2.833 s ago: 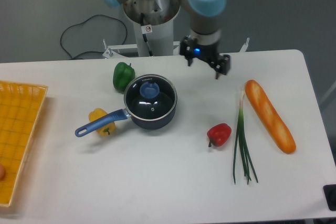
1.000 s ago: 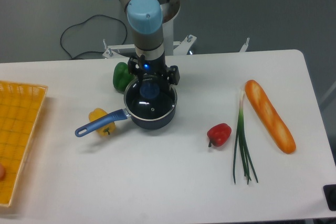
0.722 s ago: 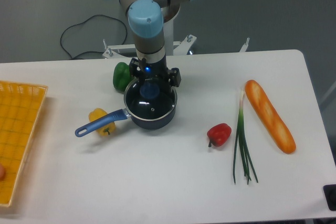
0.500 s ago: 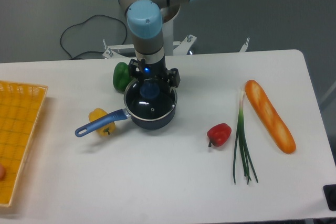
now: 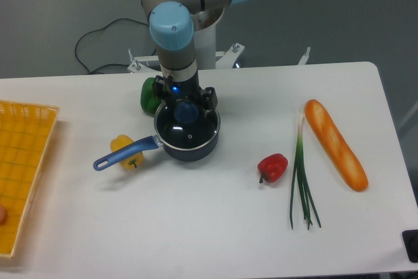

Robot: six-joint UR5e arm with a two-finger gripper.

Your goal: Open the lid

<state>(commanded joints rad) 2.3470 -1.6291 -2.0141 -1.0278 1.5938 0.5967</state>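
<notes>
A lab: pedestal-mounted robot arm, plain white table.

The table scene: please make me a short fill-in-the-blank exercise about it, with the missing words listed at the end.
1. The lid sits on the ____.
2. The tool is at the lid's blue ____.
3. The pepper left of the green onions is ____.
4. The long orange item at the right is a loaf of ____.

Missing words: saucepan; knob; red; bread

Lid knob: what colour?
Blue, on the glass lid under the gripper; only the fixed camera shows it.
</notes>
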